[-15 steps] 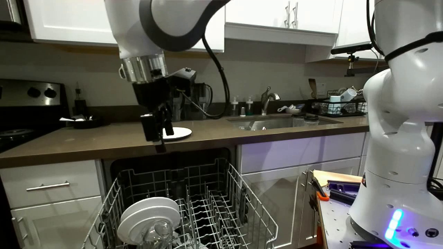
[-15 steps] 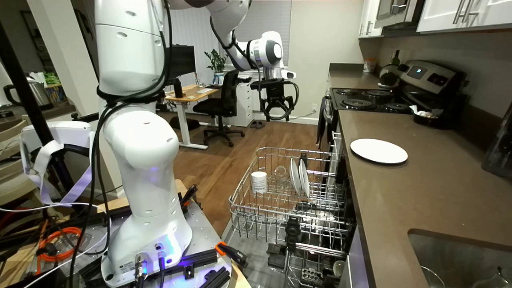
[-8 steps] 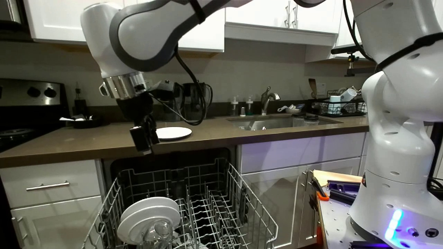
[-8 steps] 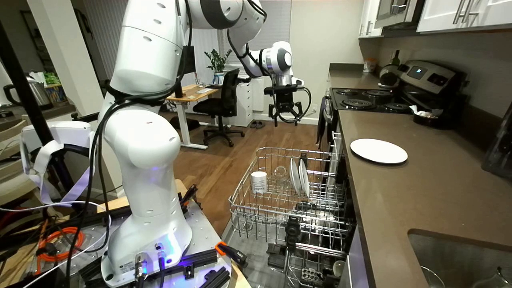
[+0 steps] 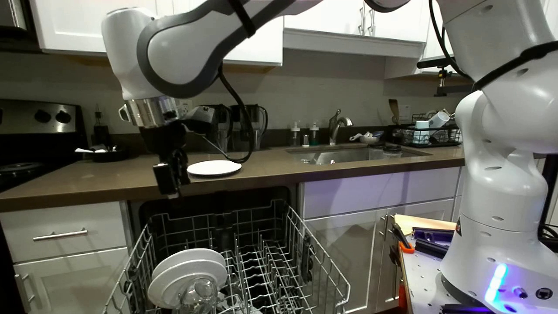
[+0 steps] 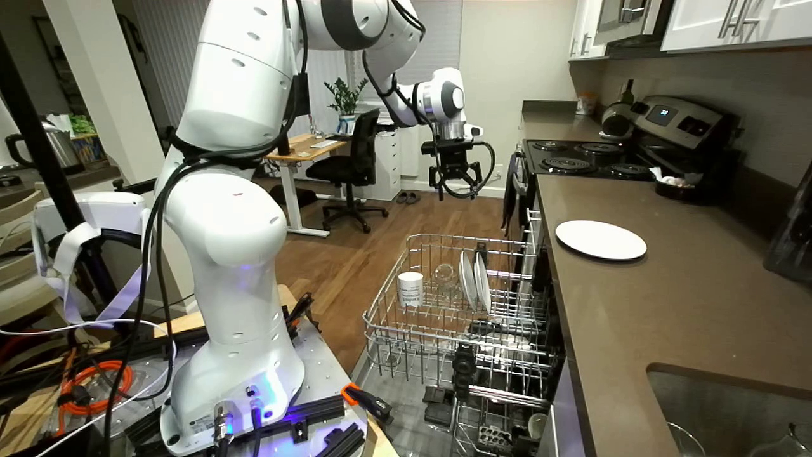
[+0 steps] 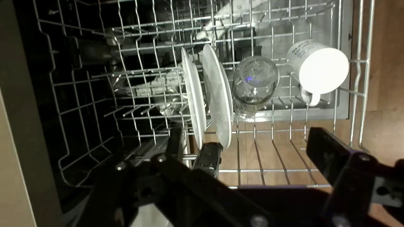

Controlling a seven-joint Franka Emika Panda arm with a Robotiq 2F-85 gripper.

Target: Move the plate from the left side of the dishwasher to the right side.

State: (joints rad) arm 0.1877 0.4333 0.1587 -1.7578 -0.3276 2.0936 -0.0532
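Observation:
Two white plates stand on edge side by side in the left part of the pulled-out wire rack (image 5: 319, 247) in an exterior view: a rear plate (image 5: 189, 256) and a front plate (image 5: 181, 279). I cannot tell which is the task's plate. In the wrist view they show nearly edge-on, one plate (image 7: 193, 94) left of the other plate (image 7: 217, 97). The dishwasher's dark interior (image 5: 259, 196) is behind the rack. My gripper (image 7: 246, 138) is open and empty, its fingers wide apart. It hangs well above the rack, pointing down, in both exterior views (image 5: 171, 192) (image 6: 457, 193).
A clear glass (image 7: 254, 82) stands close beside the plates, and a white mug (image 7: 322, 69) stands upside down beyond it. A wider white dish (image 6: 601, 240) lies flat on the brown counter (image 6: 634, 304). The counter's front edge is behind the gripper in an exterior view.
My gripper has moved left and slightly down in an exterior view, over the left part of the rack; the last half second shows only a small shift. The dishes have not moved.

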